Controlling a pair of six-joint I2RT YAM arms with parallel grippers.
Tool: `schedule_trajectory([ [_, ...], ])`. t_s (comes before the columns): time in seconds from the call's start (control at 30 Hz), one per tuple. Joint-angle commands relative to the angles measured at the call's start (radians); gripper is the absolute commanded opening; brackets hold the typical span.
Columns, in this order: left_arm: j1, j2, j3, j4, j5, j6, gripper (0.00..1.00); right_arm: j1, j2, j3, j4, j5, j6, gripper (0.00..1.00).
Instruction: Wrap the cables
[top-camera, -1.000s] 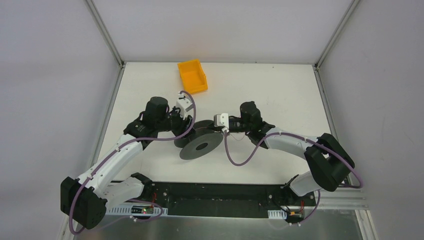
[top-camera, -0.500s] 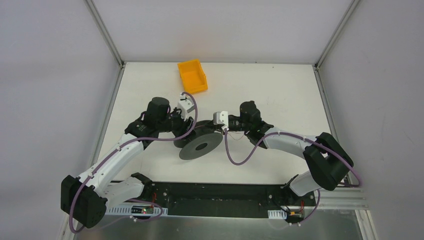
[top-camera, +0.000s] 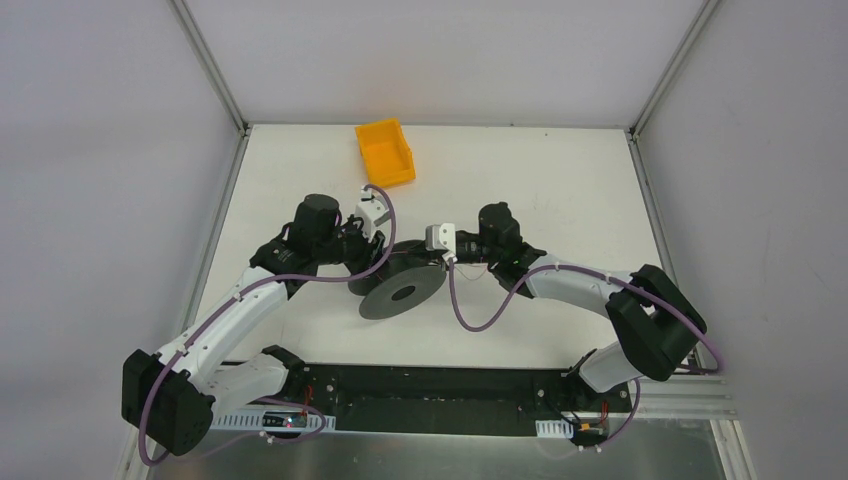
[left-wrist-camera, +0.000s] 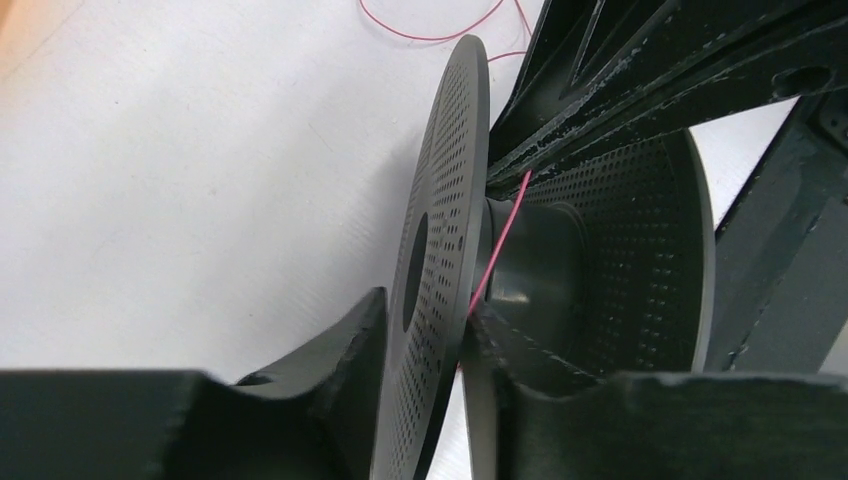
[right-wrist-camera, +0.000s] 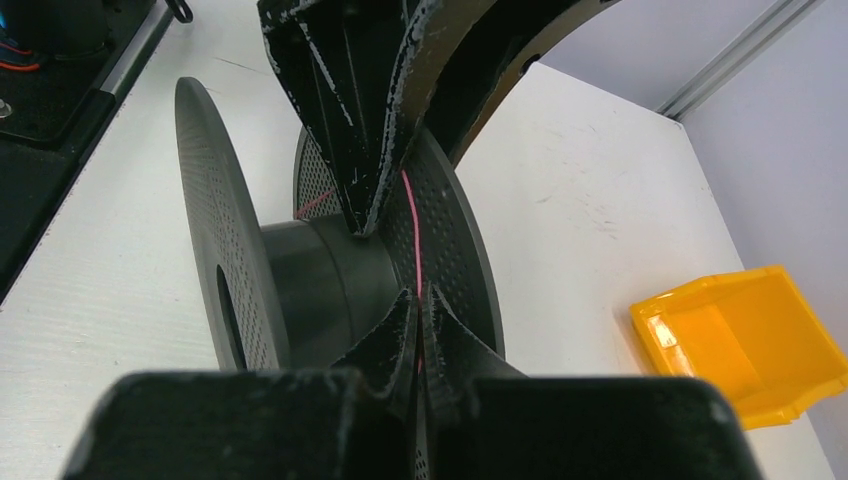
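Note:
A black spool (top-camera: 402, 292) with perforated flanges lies tilted on the white table. My left gripper (left-wrist-camera: 425, 305) is closing on one flange (left-wrist-camera: 450, 180), with a finger on each face. The cable (left-wrist-camera: 497, 245) is a hair-thin red wire running taut from the hub (left-wrist-camera: 540, 260) up to my right gripper's fingers (left-wrist-camera: 620, 90). Loose red loops (left-wrist-camera: 430, 35) lie on the table beyond. My right gripper (right-wrist-camera: 418, 295) is shut on the cable (right-wrist-camera: 412, 230) between the spool's flanges. In the top view the left gripper (top-camera: 385, 265) and right gripper (top-camera: 452, 262) meet at the spool.
A yellow bin (top-camera: 385, 152) stands at the back of the table, also in the right wrist view (right-wrist-camera: 740, 340). A black base rail (top-camera: 430, 395) runs along the near edge. Grey walls enclose the table (top-camera: 560, 190).
Both wrists have shifted slightly: the left a little toward the spool, the right a little toward the back. The left gripper has closed further; the right is still shut.

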Motion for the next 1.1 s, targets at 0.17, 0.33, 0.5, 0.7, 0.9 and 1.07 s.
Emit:
schedule_trajectory([
  [0.17,-0.008,0.011,0.008,0.009,0.016,0.025,0.0,0.008,0.003,0.022,0.014,-0.015,-0.015,0.03],
  [0.33,-0.008,0.008,0.016,-0.009,-0.014,0.017,0.0,0.007,-0.043,-0.008,0.026,0.04,0.053,0.36],
  [0.5,0.003,-0.014,0.049,-0.078,-0.083,0.024,0.0,-0.002,-0.161,-0.06,0.026,0.14,0.241,0.44],
  [0.7,0.087,-0.061,0.13,-0.147,-0.041,-0.057,0.0,-0.002,-0.324,-0.161,0.023,0.365,0.393,0.49],
  [0.9,0.145,-0.118,0.179,-0.18,0.066,-0.09,0.0,-0.003,-0.431,-0.277,0.025,0.416,0.363,0.5],
  [1.07,0.173,-0.142,0.251,-0.27,0.076,-0.096,0.0,-0.004,-0.409,-0.329,0.028,0.436,0.263,0.51],
])
